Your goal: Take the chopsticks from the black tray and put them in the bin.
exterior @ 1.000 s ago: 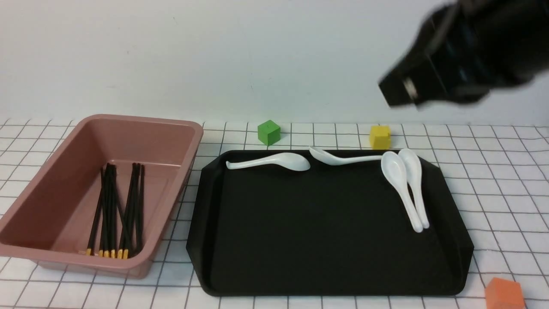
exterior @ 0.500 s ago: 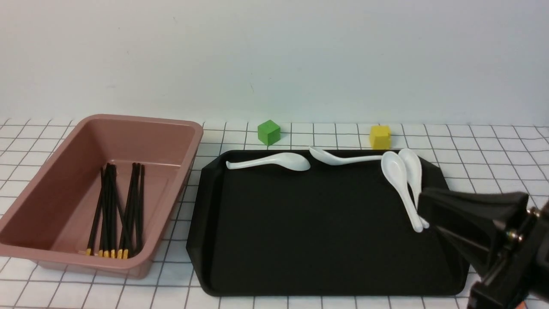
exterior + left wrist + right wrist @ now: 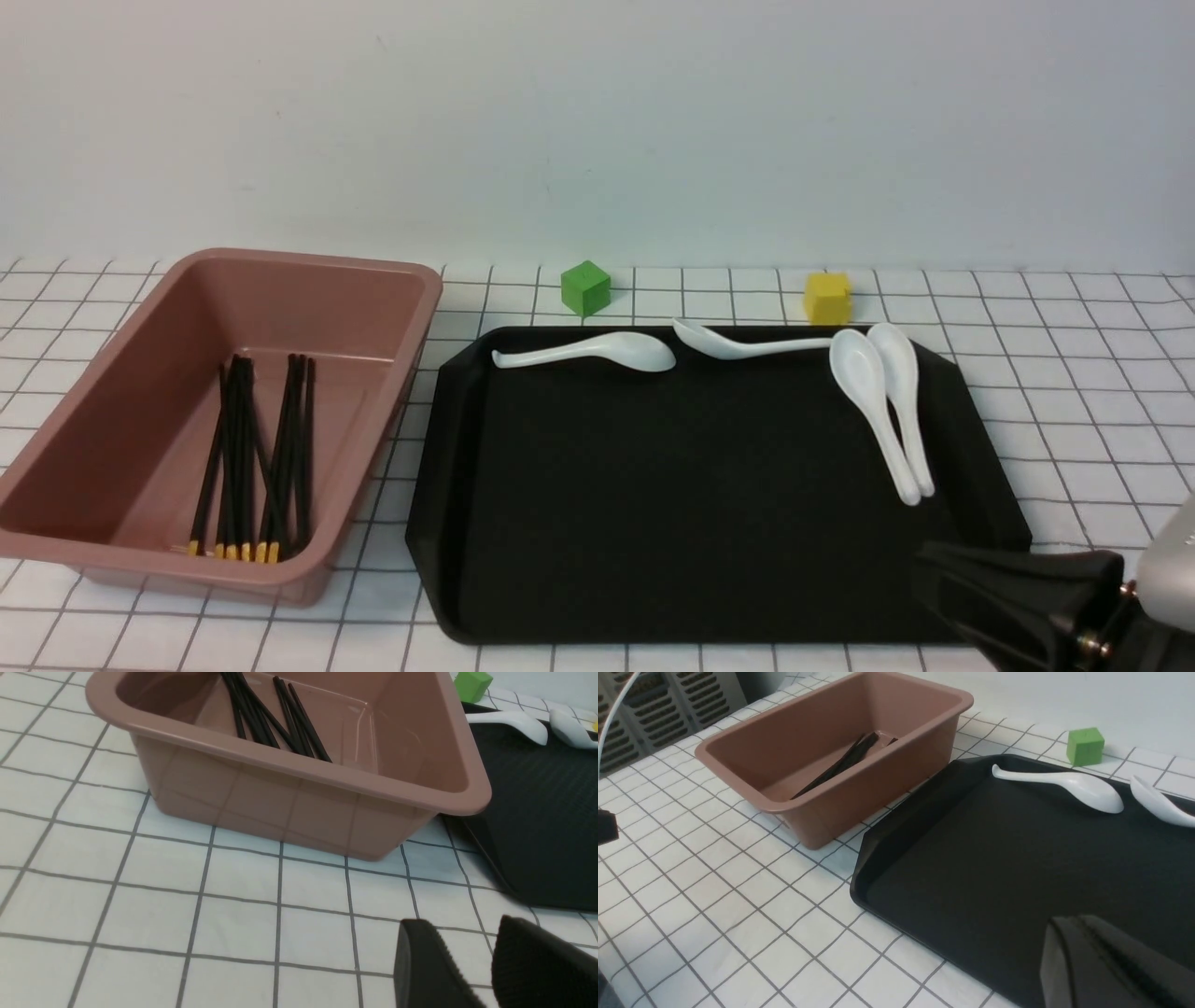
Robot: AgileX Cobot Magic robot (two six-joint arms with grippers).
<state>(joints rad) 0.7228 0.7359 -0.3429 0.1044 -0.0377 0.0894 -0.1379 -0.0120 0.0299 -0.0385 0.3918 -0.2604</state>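
dusty-pink bin (image 3: 308, 299), black tray (image 3: 672, 485), white spoons (image 3: 597, 352), black-gridded white cloth (image 3: 1074, 373)

Chopsticks (image 3: 252, 457) in bin (image 3: 308, 266); bin left of tray (image 3: 672, 504)

left gripper (image 3: 462, 926): fingers (image 3: 425, 966) slightly apart | right gripper (image 3: 924, 560): fingers (image 3: 1069, 961) pressed together

Open middle of black tray (image 3: 672, 504), white spoons (image 3: 597, 352) along far edge, bin (image 3: 422, 322) left.
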